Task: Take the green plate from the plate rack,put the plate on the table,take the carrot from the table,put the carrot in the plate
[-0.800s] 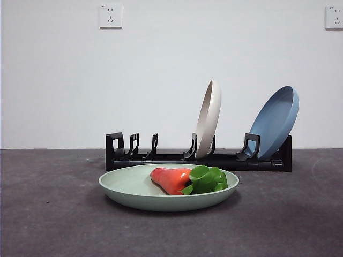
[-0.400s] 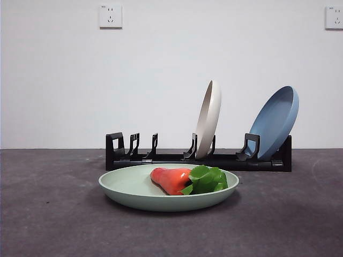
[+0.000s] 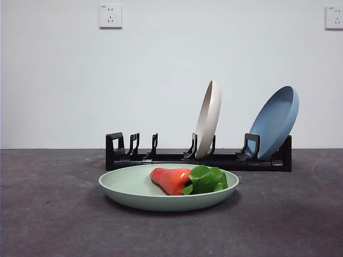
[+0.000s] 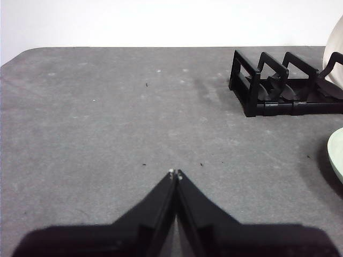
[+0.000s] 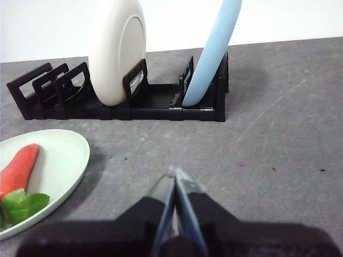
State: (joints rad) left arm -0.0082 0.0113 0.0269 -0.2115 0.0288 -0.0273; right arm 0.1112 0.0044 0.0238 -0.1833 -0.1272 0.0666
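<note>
Two plates remain in the plate rack [image 3: 198, 159]: a cream-white plate [image 3: 208, 119] standing nearly upright and a blue plate [image 3: 275, 122] leaning in the end slot. The green plate [image 3: 134, 188] lies flat on the surface [image 3: 48, 214] in front of the rack, apart from it, and the carrot [image 3: 172, 180] lies on its side inside the plate, its leafy top toward the plate's rim. By the task sentence, the work looks complete.

Neither arm shows in the front view. The left gripper [image 4: 175, 174] hangs over bare surface with its jaws clenched tip to tip, empty, the rack's vacant end and a sliver of the green plate off to one side. The right gripper [image 5: 174, 172] is likewise pressed closed on nothing, near the green plate's edge and facing the two racked plates.

Little is left to fail, in my judgement. The carrot rests toward one side of the shallow dish, so a knock to the rim from the nearby right arm as it retreats could roll it out onto the surface. A careless sweep toward the rack could also tip the steeply leaning blue plate. Whether the carrot touches the raised rim is hard to say from the low front angle.
</note>
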